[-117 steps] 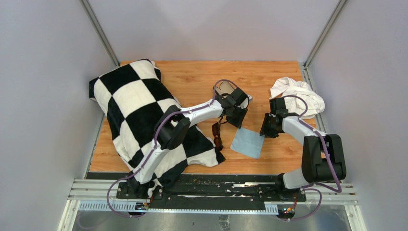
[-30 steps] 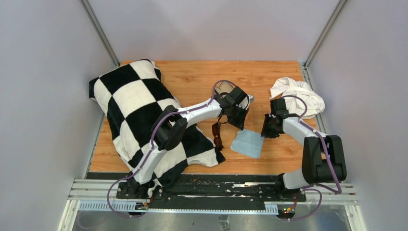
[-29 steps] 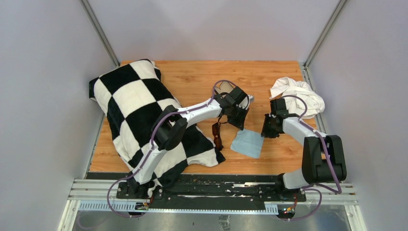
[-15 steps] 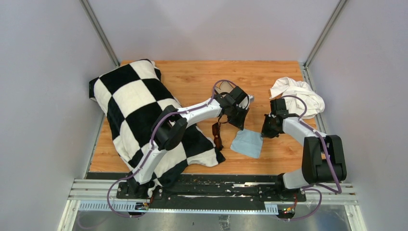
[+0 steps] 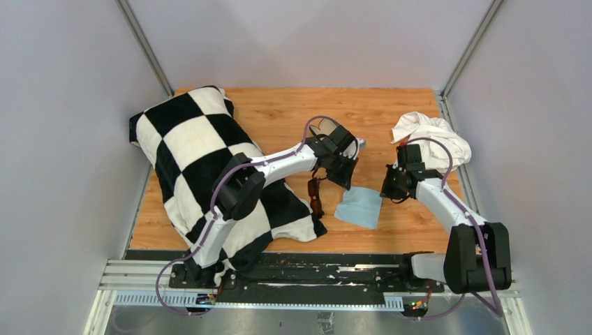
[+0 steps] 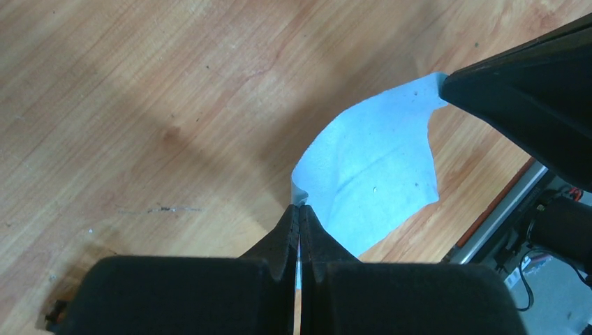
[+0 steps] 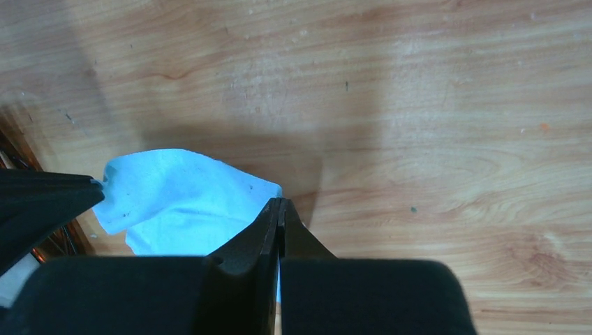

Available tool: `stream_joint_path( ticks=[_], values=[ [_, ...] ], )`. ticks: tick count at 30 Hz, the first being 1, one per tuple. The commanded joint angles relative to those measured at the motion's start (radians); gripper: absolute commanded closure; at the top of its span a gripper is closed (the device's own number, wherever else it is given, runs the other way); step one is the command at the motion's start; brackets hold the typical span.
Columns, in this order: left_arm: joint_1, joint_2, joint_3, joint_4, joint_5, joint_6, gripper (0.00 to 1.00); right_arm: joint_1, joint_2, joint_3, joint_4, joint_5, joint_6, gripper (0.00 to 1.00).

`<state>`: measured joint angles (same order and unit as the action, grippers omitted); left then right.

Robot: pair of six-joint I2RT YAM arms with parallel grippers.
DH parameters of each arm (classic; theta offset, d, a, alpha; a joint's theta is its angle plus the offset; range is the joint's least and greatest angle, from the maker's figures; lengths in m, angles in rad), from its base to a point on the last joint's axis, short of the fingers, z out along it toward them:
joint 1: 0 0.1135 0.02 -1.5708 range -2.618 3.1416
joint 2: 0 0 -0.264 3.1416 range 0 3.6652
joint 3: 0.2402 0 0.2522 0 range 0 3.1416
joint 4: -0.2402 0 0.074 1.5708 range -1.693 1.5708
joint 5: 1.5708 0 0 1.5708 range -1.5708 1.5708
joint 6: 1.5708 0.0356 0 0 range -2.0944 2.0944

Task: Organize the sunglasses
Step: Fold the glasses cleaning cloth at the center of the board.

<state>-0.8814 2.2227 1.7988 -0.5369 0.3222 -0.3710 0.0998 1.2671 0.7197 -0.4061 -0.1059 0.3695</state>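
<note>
Brown sunglasses, one; blue cloth, one.

Open table lies toward 12 o'clock. The checkered blanket blocks 9 o'clock, and a crumpled white cloth sits at 2 o'clock. The left gripper and right gripper (each pinching the blue cloth) crowd the centre. The sunglasses sit hemmed between the checkered blanket and the blue cloth.

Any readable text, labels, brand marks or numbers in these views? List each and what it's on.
None readable.
The blue cloth, sunglasses, checkered blanket and white cloth carry no print.
Specks on the base rail are too small to read.
</note>
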Motion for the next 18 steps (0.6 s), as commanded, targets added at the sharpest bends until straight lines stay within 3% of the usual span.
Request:
stream_joint_path(
  ticks=[1,10,18],
  values=[
    [-0.008,-0.068,-0.055,0.023,0.010,0.012,1.00,0.031,-0.055,-0.047,-0.066,-0.012,0.011,1.00],
    [-0.020,-0.118,-0.167,0.053,-0.005,0.018,1.00,0.098,-0.133,-0.129,-0.113,-0.006,0.034,1.00],
    [-0.019,-0.051,-0.032,-0.032,-0.072,0.130,1.00,0.104,-0.203,-0.141,-0.147,0.022,0.052,1.00]
  ],
)
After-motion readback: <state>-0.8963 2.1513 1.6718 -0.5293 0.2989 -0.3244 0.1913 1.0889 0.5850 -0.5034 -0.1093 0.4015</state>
